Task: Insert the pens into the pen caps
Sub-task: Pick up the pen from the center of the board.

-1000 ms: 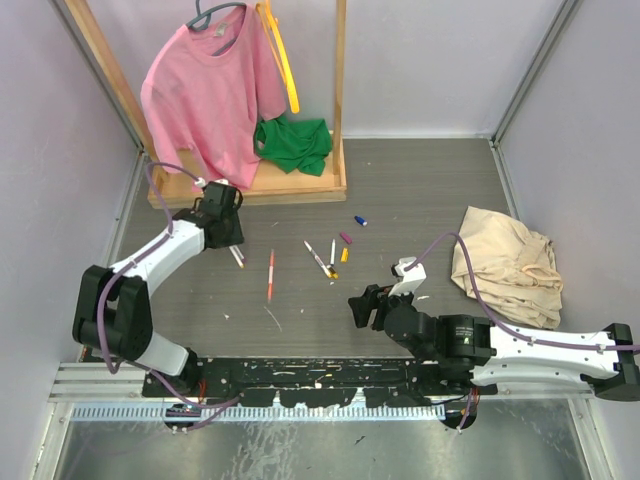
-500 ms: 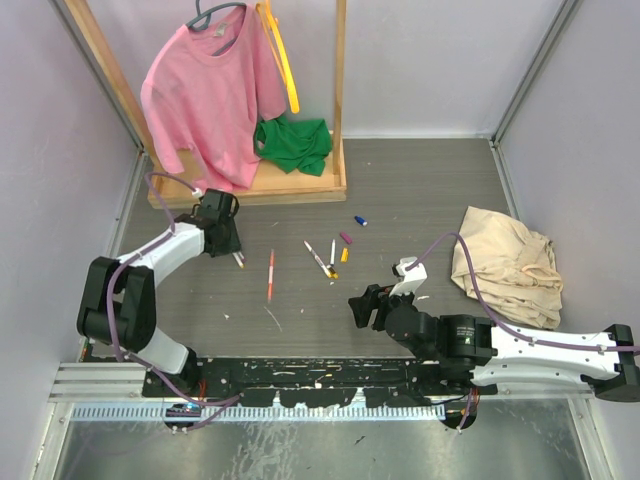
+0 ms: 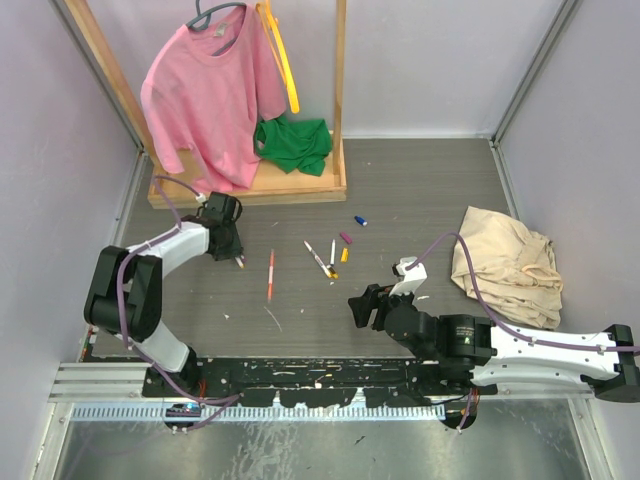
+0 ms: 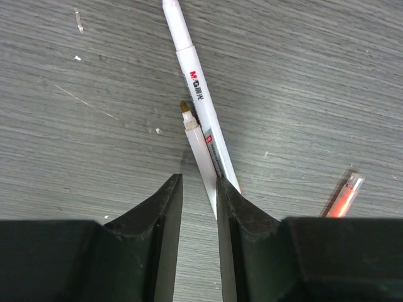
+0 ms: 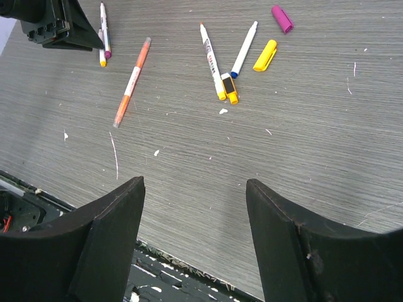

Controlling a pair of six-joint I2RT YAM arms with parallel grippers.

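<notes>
Two white pens lie side by side on the grey table, one with a brownish-yellow tip. My left gripper is down over them, jaws narrowly open. The tipped pen's rear end lies between the jaws against the right finger; the left finger stands apart from it. In the top view the left gripper is at the left. An orange pen, two more white pens, a yellow cap, a magenta cap and a blue cap lie mid-table. My right gripper hangs wide open over bare table.
A wooden rack with a pink shirt and a green cloth stands at the back left. A beige cloth lies at the right. A short yellow piece lies by the white pens.
The left arm has folded in and its gripper has settled lower over the two side-by-side pens. The right arm has not moved.
</notes>
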